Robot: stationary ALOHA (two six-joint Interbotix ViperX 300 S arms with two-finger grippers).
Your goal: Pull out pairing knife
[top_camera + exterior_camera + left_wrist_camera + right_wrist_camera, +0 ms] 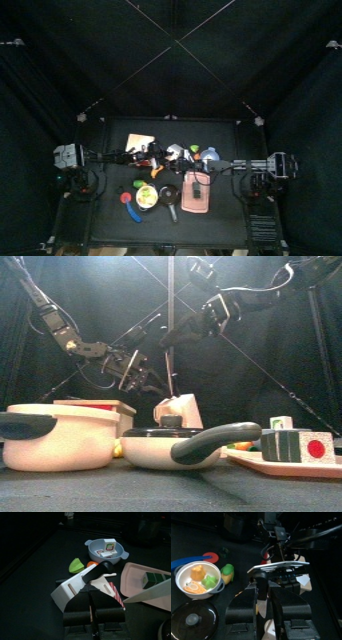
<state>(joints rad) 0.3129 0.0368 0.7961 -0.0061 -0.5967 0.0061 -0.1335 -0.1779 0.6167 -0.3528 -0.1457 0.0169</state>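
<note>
The white knife block (72,588) stands mid-table, behind the pan in the front view (178,411). A black handle (97,571) sticks out of its slanted top, and a pale blade (150,592) shows beside it. My left gripper (93,601) reaches in from the left and is shut by the block's top. My right gripper (278,579) holds a knife above the block. The knife's handle shows between its fingers (258,594) in the right wrist view.
A cream pot (60,436) and a pan with a black handle (174,444) stand at the front. A pink tray (261,461) with toy blocks is front right. A blue bowl (107,549) of toy food sits beyond the block. A wooden board (139,142) lies behind.
</note>
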